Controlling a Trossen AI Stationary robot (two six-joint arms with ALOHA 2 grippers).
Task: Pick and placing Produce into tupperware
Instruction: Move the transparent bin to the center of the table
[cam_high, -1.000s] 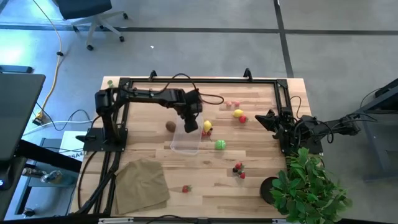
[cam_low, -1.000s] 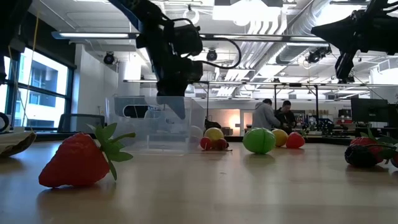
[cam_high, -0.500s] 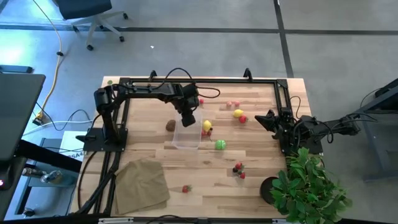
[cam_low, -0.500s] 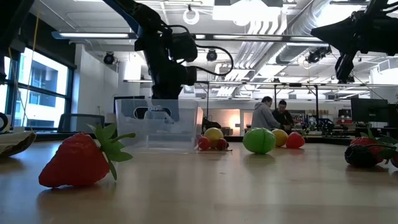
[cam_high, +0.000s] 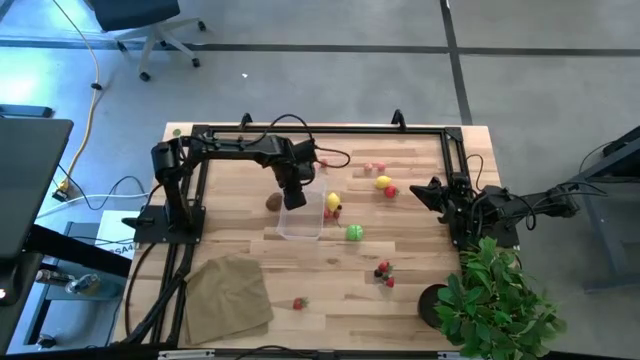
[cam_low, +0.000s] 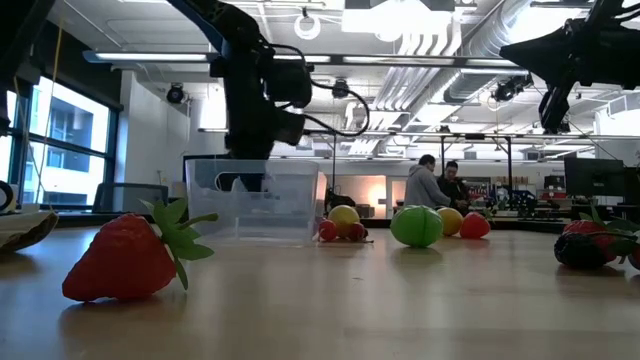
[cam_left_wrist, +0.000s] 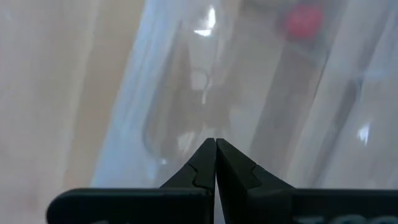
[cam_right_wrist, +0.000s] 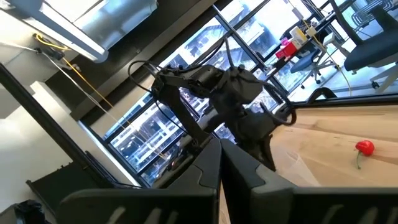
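My left claw (cam_high: 293, 196), fingers pressed together, hangs over the tupperware's (cam_high: 301, 221) inside mid-tabletop. I'd lift clear, spread wide, then approach the kiwi (cam_high: 273, 202) squarely. Right claw (cam_high: 430, 192) waits, pressed together.

Clear rectangular tub (cam_high: 301, 218) sits upright mid-table, with brown kiwi (cam_high: 273, 202), yellow lemon (cam_high: 333, 203) and green ball (cam_high: 354, 233) just beside it, red strawberry (cam_high: 298, 303) well apart.
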